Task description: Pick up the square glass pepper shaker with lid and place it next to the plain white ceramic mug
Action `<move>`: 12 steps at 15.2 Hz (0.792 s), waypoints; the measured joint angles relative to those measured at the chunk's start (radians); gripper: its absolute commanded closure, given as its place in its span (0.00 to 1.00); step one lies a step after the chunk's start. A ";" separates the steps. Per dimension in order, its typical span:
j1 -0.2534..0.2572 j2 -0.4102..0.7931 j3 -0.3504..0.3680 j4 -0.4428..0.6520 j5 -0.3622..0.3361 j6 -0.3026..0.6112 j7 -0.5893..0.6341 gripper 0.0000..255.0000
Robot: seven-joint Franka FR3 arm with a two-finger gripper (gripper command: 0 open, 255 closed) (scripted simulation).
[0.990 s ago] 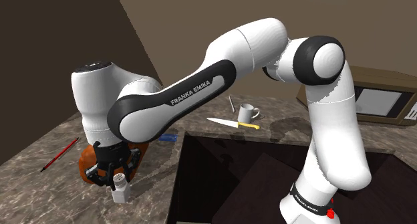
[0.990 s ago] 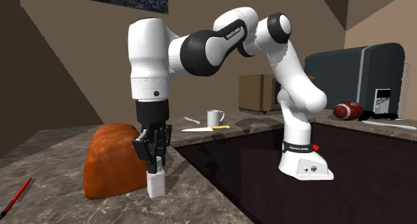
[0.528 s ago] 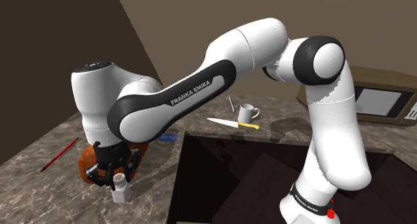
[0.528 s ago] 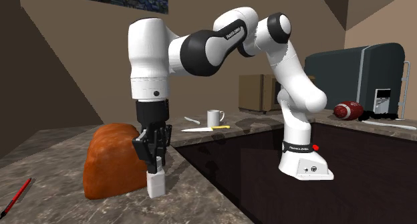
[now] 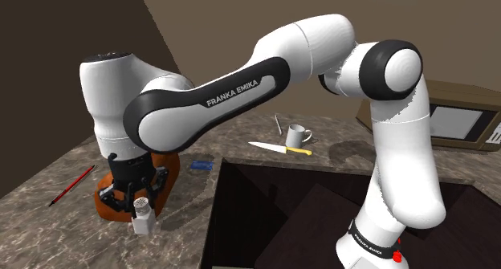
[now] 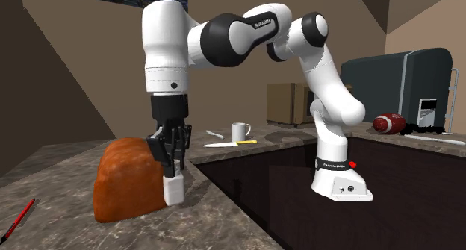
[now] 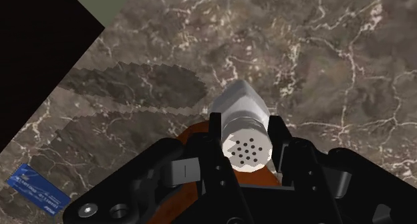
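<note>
1. Jaws narrow, clamped on both sides of the pepper shaker point(image 7: 246, 122) just under its holed cap. Shaker is upright and whitish-grey. It sits at the end of the table point(image 6: 224, 220) right by an orange-brown lump point(image 6: 127, 177), well apart from the white mug point(image 6: 240, 130). Base looks a bit clear of the table, but that's a judgement.
2. Risk: grip is high up, w/ most of the body hanging below the jaws. A fast swing could make it pivot or slide out.
3. Risk: the way to the mug runs along the rim of a dark sunken pit point(image 5: 305, 215). A slip there prob. means the shaker drops in.
4. Risk: a yellow-handled knife point(image 5: 279, 148) lies just beside the mug, and a thin grey stick point(image 5: 279, 123) is near it too. Free space by the mug is tight, so a low or wide approach could knock the knife or the mug.
5. Risk: the lump is v. close. Moving off low could scrape the shaker base on it.
6. Hard to tell: whether the shaker touches the lump, and the gap under its base. No view shows either clearly.
7. Hard to tell: what the grey stick is, maybe a spoon. The blue item point(image 7: 37, 192) is near the wrist view's lower left corner and can't be ID'd. The lump is partly behind the arm in the shoulder view.
</note>
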 measured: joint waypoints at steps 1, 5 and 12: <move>0.000 -0.005 0.002 0.008 0.003 -0.012 -0.001 1.00; 0.000 -0.019 0.007 0.040 0.013 -0.056 -0.008 1.00; 0.004 -0.036 0.014 0.113 0.026 -0.143 -0.016 1.00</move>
